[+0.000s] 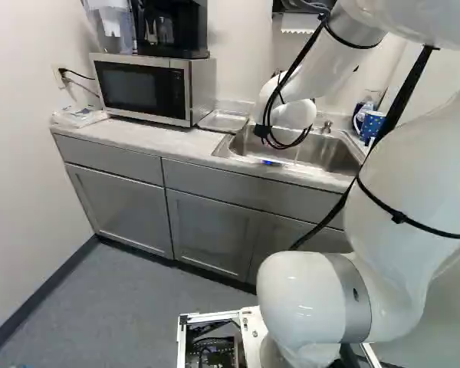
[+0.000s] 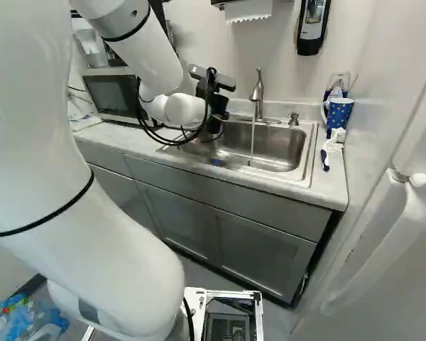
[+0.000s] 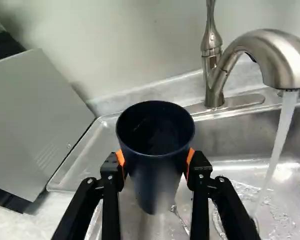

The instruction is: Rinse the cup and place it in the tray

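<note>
Hand (image 2: 216,106) between microwave (image 1: 142,88) and running faucet (image 3: 285,57)

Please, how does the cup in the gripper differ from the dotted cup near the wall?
The held cup is plain dark blue; the dotted cup is brighter blue with light dots. The held cup shows no handle; the dotted cup has a pale one. The held cup is between the fingers; the dotted cup stands beside the sink. Both are blue.

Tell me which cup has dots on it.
The blue cup to the right of the sink in the right base view: light dots cover it. The other cup, held by the gripper, is plain and dark.
</note>
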{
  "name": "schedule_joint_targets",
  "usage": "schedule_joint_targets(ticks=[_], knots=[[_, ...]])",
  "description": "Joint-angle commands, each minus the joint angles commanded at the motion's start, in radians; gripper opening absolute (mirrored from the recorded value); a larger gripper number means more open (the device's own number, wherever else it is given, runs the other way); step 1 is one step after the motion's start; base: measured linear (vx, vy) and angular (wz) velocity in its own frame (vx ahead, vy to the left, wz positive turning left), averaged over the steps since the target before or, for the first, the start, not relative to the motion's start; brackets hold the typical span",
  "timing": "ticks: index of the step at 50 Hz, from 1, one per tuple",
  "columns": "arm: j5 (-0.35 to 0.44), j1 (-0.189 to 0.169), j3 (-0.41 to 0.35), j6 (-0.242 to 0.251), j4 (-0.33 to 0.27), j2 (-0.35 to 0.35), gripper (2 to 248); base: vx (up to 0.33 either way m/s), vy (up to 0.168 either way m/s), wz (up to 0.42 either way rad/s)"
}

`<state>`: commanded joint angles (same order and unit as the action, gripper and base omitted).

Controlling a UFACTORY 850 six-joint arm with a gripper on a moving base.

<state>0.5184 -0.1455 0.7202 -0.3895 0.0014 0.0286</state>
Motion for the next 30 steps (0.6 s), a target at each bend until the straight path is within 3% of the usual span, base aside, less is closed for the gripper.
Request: schedule_joint_targets(ticks=[30], knots=[[0.0,0.0,0.0,-0.315,0.0,0.0,126,0.0,0.0,0.0]])
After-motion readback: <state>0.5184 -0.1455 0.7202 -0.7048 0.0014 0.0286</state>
